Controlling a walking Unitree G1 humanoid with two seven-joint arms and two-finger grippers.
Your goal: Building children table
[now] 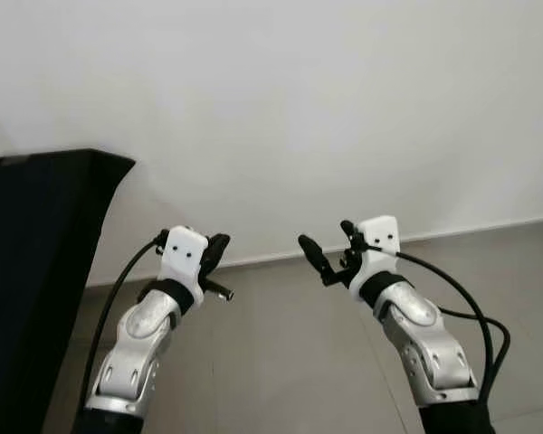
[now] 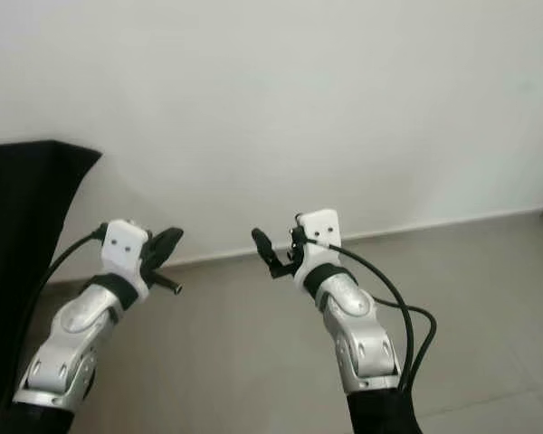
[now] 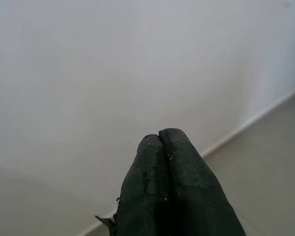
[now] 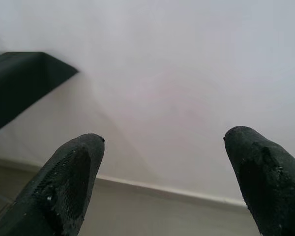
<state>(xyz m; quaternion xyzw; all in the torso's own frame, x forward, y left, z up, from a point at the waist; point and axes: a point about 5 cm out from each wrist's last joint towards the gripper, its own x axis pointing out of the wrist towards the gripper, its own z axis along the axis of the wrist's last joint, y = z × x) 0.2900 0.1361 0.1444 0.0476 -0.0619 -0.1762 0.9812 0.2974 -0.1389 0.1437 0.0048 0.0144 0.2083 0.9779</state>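
Observation:
Both arms are raised in front of a plain white wall [image 1: 299,108]. No table parts can be seen. My left gripper [image 1: 215,251] is held up at the left; in the left wrist view its two black fingers [image 3: 182,187] press together with nothing between them. My right gripper [image 1: 328,239] is held up at the right. Its fingers [image 4: 69,182] stand wide apart, with nothing between them but wall and skirting.
A large black shape [image 1: 36,271], like a dark cloth or panel, stands against the wall at the left, close to my left arm. Grey tiled floor [image 1: 281,353] runs from the pale skirting [image 1: 489,226] towards me and off to the right.

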